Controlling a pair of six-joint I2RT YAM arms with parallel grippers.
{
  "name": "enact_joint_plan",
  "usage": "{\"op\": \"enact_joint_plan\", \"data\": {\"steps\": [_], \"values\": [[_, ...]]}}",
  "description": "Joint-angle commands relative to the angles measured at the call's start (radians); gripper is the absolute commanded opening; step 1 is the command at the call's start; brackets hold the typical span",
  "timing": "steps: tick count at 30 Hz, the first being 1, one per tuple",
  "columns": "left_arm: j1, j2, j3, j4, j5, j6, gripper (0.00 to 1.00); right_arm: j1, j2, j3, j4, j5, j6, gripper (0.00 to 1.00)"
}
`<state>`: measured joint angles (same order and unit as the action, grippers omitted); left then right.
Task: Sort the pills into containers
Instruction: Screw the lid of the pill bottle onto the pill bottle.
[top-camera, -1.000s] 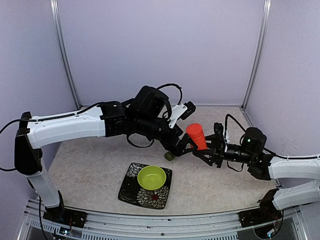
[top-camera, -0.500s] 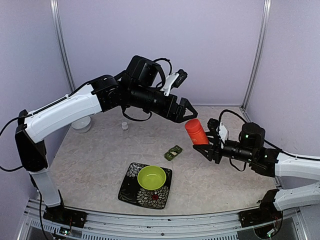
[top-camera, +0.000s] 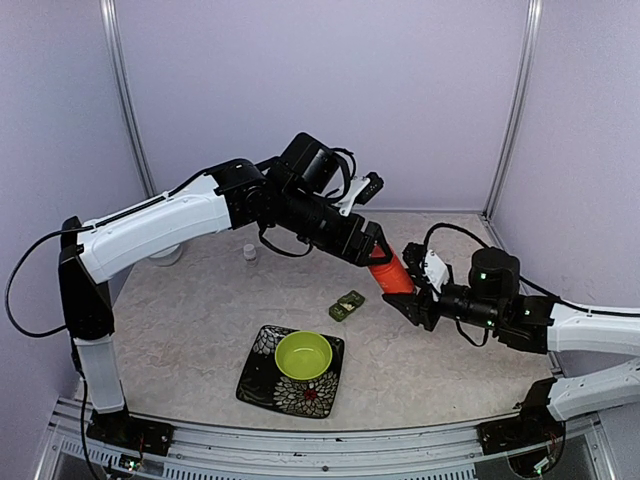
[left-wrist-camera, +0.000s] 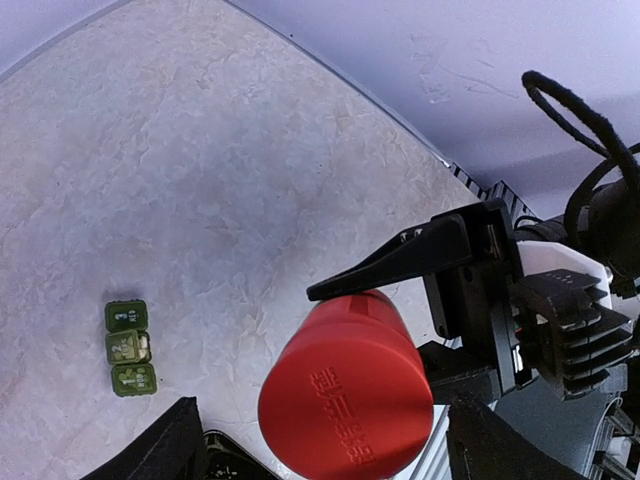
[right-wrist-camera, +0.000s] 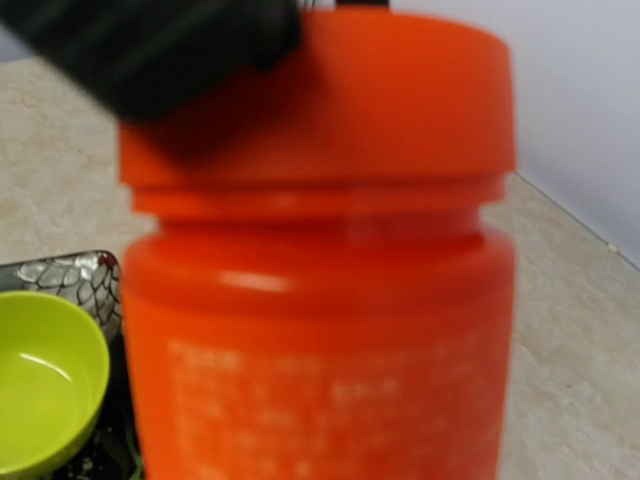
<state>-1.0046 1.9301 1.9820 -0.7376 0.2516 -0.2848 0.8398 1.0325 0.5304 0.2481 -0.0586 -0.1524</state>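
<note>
The right claw (top-camera: 402, 288) grips a round orange plastic bottle (top-camera: 388, 272) by its body and holds it tilted above the pale marbled counter (top-camera: 190, 320), cap toward the left arm. From above, the cap is buried inside the left claw (top-camera: 375, 247), so that view does not show how wide those fingers stand. The left wrist view does. Its two black fingers, both cut off by the bottom edge, are spread wide to either side of the cap, with a clear gap on the left one's side. Whether the other finger touches the cap I cannot tell. That view also shows one finger of the right claw lying along the bottle's side, with its partner hidden behind the bottle. The raised lettering on the cap is too small to read.

The blurred bottle nearly fills the right wrist view and hides that claw's own fingers. A dark, blurred shape crosses the cap's upper left corner.

The small dark green plastic pillbox (top-camera: 347, 304), a strip of three square compartments, lies on the counter near the bottle and apart from both claws. The left wrist view shows pale marks on its lids, but they are illegible.

A lime-green bowl (top-camera: 303, 354) sits on a dark, square patterned plate (top-camera: 260, 372). The right wrist view catches only a slice of each. A small pale cup (top-camera: 249, 253) stands farther back, beyond the left arm.
</note>
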Motion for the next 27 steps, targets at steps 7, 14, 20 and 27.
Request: {"op": "enact_joint_plan", "data": {"steps": [7, 14, 20, 27], "values": [[0.006, 0.020, 0.026, 0.006, 0.070, 0.004, 0.76, 0.019, 0.009, 0.034, 0.007, 0.022, -0.014, 0.22], [0.008, 0.030, 0.026, 0.014, 0.102, 0.002, 0.72, 0.022, 0.013, 0.035, 0.009, 0.016, -0.013, 0.21], [0.011, 0.030, 0.021, 0.023, 0.115, 0.004, 0.64, 0.025, 0.022, 0.033, 0.012, 0.011, -0.010, 0.21], [0.009, 0.003, -0.045, 0.065, 0.161, 0.069, 0.53, 0.024, 0.021, 0.046, -0.010, -0.037, 0.025, 0.20]]}}
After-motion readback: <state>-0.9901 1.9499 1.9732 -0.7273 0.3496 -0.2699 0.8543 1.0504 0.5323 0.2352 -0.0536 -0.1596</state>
